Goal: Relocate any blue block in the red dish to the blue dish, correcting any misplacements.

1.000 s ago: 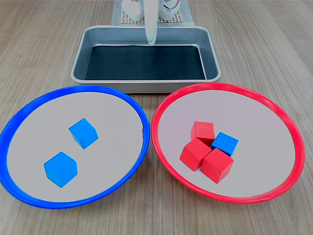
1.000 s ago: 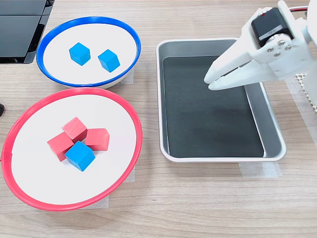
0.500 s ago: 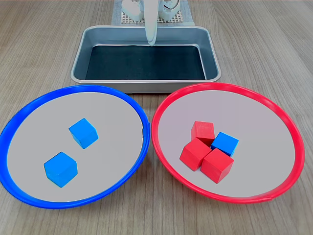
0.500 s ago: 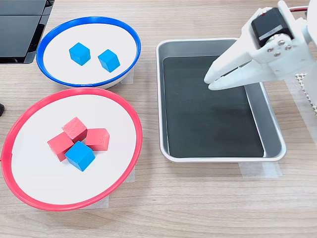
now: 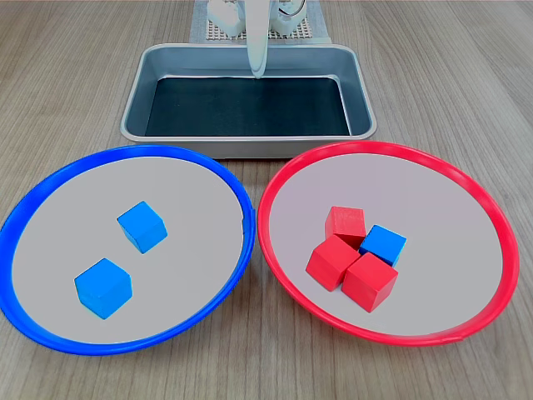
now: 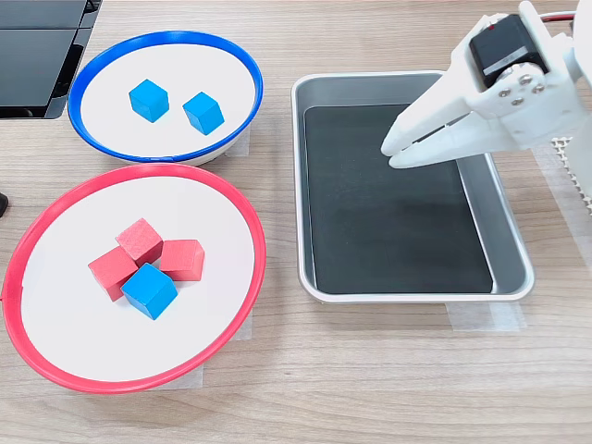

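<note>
One blue block [image 5: 383, 245] [image 6: 149, 289] lies in the red dish [image 5: 275, 179] [image 6: 242, 217], touching three red cubes [image 5: 345, 223] [image 6: 141, 241]. Two more blue cubes [image 5: 141, 226] [image 6: 148, 99] rest in the blue dish [image 5: 237, 187] [image 6: 250, 69]. My white gripper [image 5: 258, 73] [image 6: 389, 154] hangs above the metal tray, far from both dishes. Its fingers are closed together with nothing between them.
A rectangular metal tray [image 5: 363, 104] [image 6: 299, 185] with a dark inside stands behind the dishes in the first exterior view. A black object [image 6: 37, 55] sits at the second exterior view's top left. Wooden tabletop surrounds everything.
</note>
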Available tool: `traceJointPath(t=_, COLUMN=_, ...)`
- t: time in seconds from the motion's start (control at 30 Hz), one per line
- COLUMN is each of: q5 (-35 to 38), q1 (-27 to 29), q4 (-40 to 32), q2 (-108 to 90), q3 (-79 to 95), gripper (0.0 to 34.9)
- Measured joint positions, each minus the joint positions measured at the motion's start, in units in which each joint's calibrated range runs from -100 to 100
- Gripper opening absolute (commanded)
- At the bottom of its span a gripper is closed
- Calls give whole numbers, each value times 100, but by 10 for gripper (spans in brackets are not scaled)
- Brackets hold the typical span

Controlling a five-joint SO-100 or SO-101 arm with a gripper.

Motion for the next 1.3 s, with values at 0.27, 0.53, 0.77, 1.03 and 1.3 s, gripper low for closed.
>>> traceJointPath(t=0.27, q5=0, q1=0, q4=0, q2=0, q3=0, gripper=0)
traceJointPath(t=0.53, q5=0, q1=0, q4=0, q2=0, q3=0, gripper=0)
traceJointPath(t=0.77, q5=542, q1=221, q4=-726, q2=853, q3=-426, gripper=0)
traceJointPath(t=1.03, q5=982, q1=-44, q4=-1305, q2=3282, q3=-2722, gripper=0)
traceJointPath(t=1.3, q5=1084, q1=-708, q4=90, q2=7178, q3=-6842, gripper=5)
